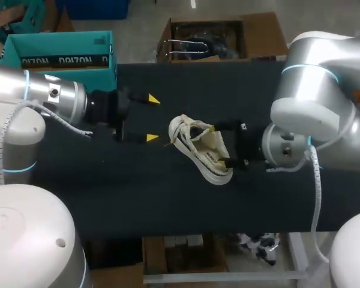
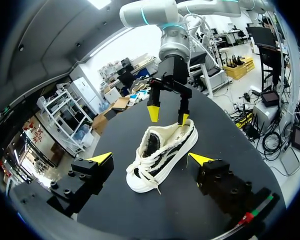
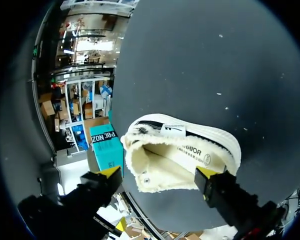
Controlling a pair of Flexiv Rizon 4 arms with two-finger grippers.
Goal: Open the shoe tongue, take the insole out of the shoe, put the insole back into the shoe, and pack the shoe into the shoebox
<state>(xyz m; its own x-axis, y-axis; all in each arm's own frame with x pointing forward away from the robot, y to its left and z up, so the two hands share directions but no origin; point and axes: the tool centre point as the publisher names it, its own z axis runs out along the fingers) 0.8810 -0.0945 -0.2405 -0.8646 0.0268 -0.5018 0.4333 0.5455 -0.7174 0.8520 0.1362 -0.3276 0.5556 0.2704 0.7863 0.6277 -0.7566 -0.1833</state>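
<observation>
With its insole in view, the shoe [image 1: 201, 147] lies on the table [image 1: 138, 198] at frame centre. Its heel is between the 2 spread fingers of the right gripper [image 1: 219, 144], 1 tip clear of it. Beside the toe, the left gripper [image 1: 152, 119] gapes. At upper left, the left arm [image 1: 42, 96] hides the near edge of the shoebox [image 1: 60, 54].

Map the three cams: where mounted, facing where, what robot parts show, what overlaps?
Head: fixed above and behind, looking down on the table; both arms, left pincer, right pincer.
Left wrist: on left arm, facing the shoe; own pincer nearest, right pincer beyond the shoe.
Right wrist: on right arm, looking down at the shoe's heel opening; own pincer, a fingertip of the left pincer.
Shared: shoe in all three; teal shoebox in head and right wrist.
</observation>
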